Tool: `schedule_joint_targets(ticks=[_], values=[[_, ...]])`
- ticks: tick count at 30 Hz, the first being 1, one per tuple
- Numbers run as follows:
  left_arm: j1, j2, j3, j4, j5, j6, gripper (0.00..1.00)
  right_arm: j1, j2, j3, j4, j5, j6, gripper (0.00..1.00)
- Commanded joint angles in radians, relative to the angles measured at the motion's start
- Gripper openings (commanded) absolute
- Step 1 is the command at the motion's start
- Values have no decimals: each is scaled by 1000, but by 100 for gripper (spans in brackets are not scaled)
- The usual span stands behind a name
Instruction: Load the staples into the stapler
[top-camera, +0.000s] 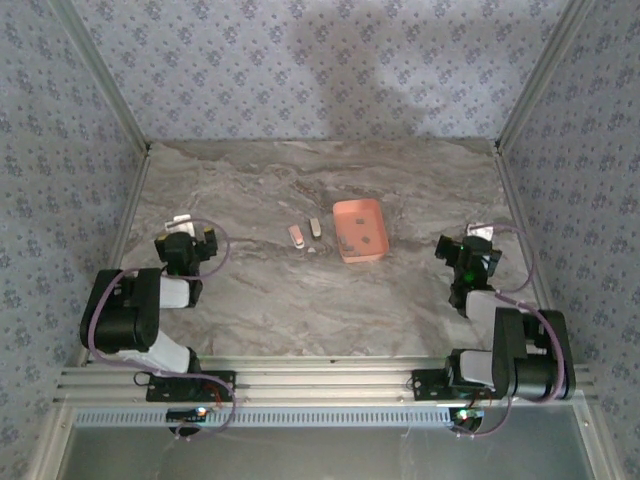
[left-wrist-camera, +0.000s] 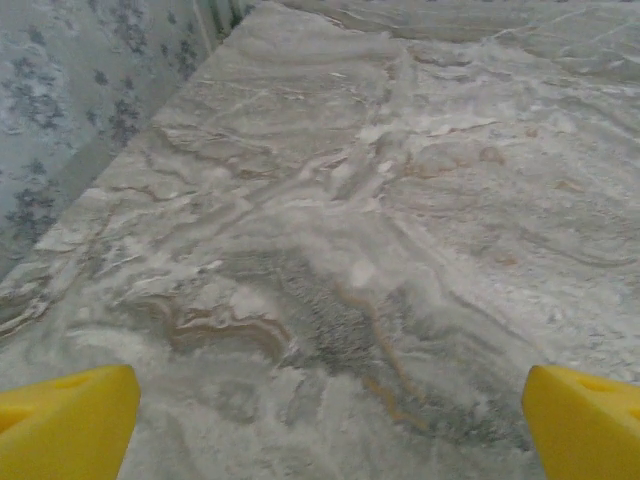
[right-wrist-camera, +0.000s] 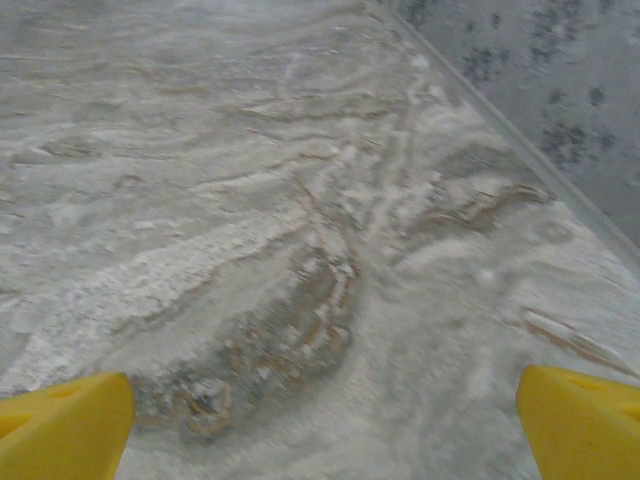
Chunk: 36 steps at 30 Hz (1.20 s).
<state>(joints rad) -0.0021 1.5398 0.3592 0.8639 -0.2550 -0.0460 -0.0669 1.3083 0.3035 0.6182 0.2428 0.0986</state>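
The small pink-and-white stapler (top-camera: 296, 236) lies flat on the marble table near its middle. Just right of it lies the staples (top-camera: 314, 227), a short brownish-grey strip. My left gripper (top-camera: 192, 228) hovers at the table's left side, well away from both, and stands open; in the left wrist view its yellow fingertips (left-wrist-camera: 66, 425) sit wide apart over bare marble, the left gripper (left-wrist-camera: 330, 430) holding nothing. My right gripper (top-camera: 462, 236) is at the right side, also open; the right gripper (right-wrist-camera: 325, 425) has only table between its yellow fingertips (right-wrist-camera: 580, 425).
A salmon-orange rectangular tray (top-camera: 378, 228) sits just right of the staples, with a few dark specks inside. A tiny pale bit (top-camera: 311, 250) lies below the staples. Patterned walls with metal rails close in the table at left, right and back.
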Motion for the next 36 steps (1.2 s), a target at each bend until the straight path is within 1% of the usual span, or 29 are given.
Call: schedule_joint_targets(ticks=[1, 2, 4, 5, 6, 7, 9, 10, 11, 12, 14, 30, 32, 36], values=[[-3, 3, 20, 35, 23, -19, 98, 3, 108, 68, 152, -103, -41, 100], [-4, -9, 29, -13, 24, -23, 98, 22, 137, 91, 130, -90, -58, 100], [-3, -2, 25, 12, 23, -20, 98, 61, 190, 103, 160, -70, -98, 100], [-5, -12, 30, -16, 24, -24, 98, 72, 197, 87, 198, -70, -115, 100], [-5, -8, 28, 0, 22, -22, 98, 67, 214, 68, 231, -87, -111, 100], [-5, -6, 26, 2, 22, -20, 98, 64, 247, 52, 318, -90, -112, 100], [-5, -7, 27, 1, 22, -20, 98, 55, 214, 77, 210, -106, -102, 100], [-4, -8, 28, -6, 22, -21, 98, 50, 230, 66, 258, -119, -102, 100], [-5, -8, 29, -5, 22, -21, 98, 49, 230, 66, 263, -118, -102, 100], [-4, -7, 27, -4, 21, -20, 98, 49, 219, 75, 224, -119, -101, 100], [-5, -7, 29, -5, 21, -20, 98, 48, 227, 69, 251, -118, -101, 100], [-15, -7, 32, -7, 9, -13, 98, 42, 224, 71, 236, -128, -99, 100], [-15, -7, 32, -8, 9, -13, 98, 38, 224, 73, 235, -149, -99, 100], [-16, -7, 32, -8, 8, -12, 98, 39, 224, 73, 235, -151, -99, 100]])
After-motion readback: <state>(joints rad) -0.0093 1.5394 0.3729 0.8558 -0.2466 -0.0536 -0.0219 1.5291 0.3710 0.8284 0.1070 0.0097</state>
